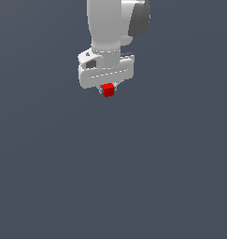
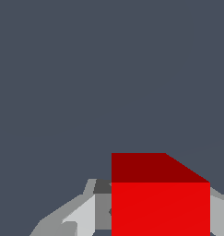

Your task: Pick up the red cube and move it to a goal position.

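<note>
**Red cube pinched in the gripper, against a plain grey-blue field**

The largest thing in either picture is the flat grey-blue background, which fills both views with no edge, seam or marking to be seen on it.

Next in size is the white arm, entering from the top of the exterior view and pointing straight down. Its thick rounded link carries a dark grey cap on the exterior view's right, and below it the wrist narrows into a wide, flat hand body set crosswise.

Under that body sits the gripper. Its fingers are drawn in close and pinch the red cube between them; only small grey tips show on either side of the cube, touching it. The cube is much narrower than the hand body above it and hangs just under its middle, in the upper half of the exterior view.

The wrist view shows what the exterior view cannot: the red cube seen large, with one bright face and one darker face, and a light grey finger pressed flat against its side, with another grey part at the opposite side. The exterior view alone shows the arm's upright, downward-pointing pose.
</note>
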Robot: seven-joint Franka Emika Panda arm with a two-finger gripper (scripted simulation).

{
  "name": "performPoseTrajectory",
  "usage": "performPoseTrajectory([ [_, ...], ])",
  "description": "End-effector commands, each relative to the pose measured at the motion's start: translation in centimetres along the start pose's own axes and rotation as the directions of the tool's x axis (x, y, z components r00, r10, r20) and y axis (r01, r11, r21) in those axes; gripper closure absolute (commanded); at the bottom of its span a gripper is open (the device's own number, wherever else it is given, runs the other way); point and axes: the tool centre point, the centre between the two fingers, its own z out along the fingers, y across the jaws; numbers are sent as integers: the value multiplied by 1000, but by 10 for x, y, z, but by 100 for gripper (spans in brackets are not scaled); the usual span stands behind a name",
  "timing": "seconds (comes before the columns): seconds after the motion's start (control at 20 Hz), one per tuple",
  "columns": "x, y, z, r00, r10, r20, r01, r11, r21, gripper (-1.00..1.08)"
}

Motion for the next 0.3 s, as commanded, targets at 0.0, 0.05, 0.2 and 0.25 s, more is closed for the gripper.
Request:
performPoseTrajectory([
  [0.0, 1, 0, -9, 1000, 0, 1, 0, 1000, 0, 108],
  [0.05, 1, 0, -11, 1000, 0, 1, 0, 1000, 0, 108],
  [0.2, 2, 0, -14, 1000, 1, 1, -1, 1000, 0, 108],
  [0.25, 2, 0, -14, 1000, 1, 1, -1, 1000, 0, 108],
])
